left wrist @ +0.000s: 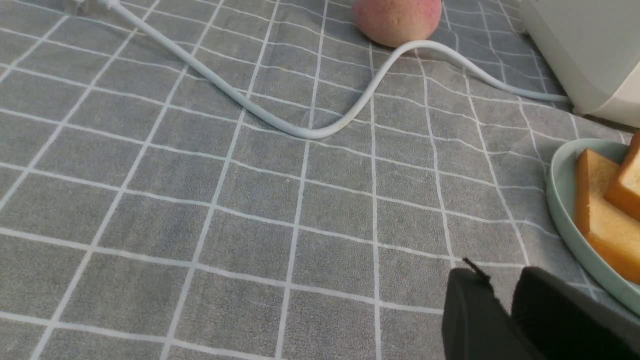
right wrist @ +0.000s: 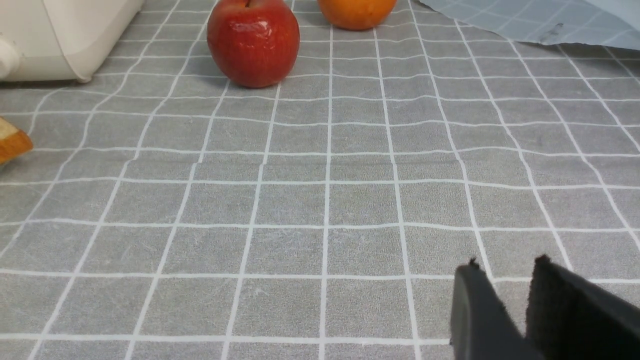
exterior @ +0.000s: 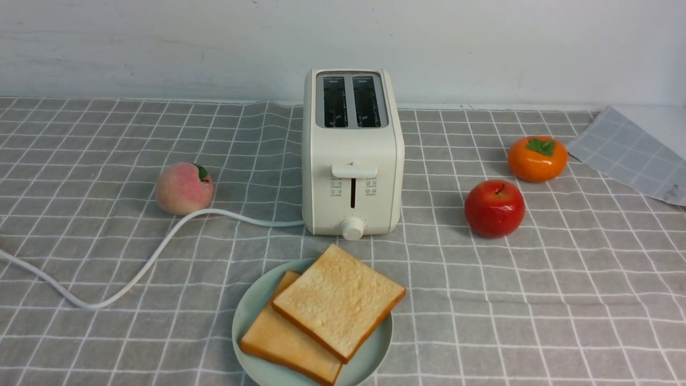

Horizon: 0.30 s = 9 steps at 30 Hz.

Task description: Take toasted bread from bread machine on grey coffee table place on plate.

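Two slices of toasted bread lie overlapped on the mint-green plate [exterior: 247, 311]: the upper slice [exterior: 338, 300] rests across the lower slice [exterior: 284, 338]. The cream-white bread machine [exterior: 351, 155] stands behind the plate on the grey coffee table [exterior: 536, 300], and both its slots look empty. Neither arm shows in the front view. My left gripper [left wrist: 495, 272] hangs low over bare cloth beside the plate rim [left wrist: 560, 200], jaws nearly together and empty. My right gripper [right wrist: 505, 265] is over bare cloth, jaws nearly together and empty, well in front of the apple.
A peach [exterior: 184, 188] lies left of the toaster, and the white cord [exterior: 134, 273] loops past it toward the left edge. A red apple [exterior: 494, 208] and an orange persimmon [exterior: 537, 158] sit to the right. A folded-back cloth corner [exterior: 627, 150] lies at the far right.
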Motion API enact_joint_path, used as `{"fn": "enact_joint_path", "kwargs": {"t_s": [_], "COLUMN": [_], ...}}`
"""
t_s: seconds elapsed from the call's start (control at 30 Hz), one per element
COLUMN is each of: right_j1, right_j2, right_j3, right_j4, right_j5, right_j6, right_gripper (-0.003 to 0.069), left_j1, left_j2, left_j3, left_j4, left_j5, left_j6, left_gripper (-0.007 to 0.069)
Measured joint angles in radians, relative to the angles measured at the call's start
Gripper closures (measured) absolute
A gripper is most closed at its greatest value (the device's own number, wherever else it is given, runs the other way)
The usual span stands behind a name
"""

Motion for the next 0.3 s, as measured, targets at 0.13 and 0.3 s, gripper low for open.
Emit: {"fn": "enact_joint_path", "kwargs": {"t_s": [0.13,0.3], "right_j1": [0.000,0.000], "right_j2": [0.000,0.000], "right_j3": [0.000,0.000], "right_j4": [0.000,0.000], "right_j5": [0.000,0.000], "right_j6": [0.000,0.000], "right_gripper": [0.0477,0.0468], "left_j1": [0.000,0.000], "left_j2": [0.000,0.000], "left_j3": [0.000,0.000], "left_j4": [0.000,0.000], "left_j5": [0.000,0.000], "left_j6": [0.001,0.001], "left_gripper": [0.0500,0.0498]}}
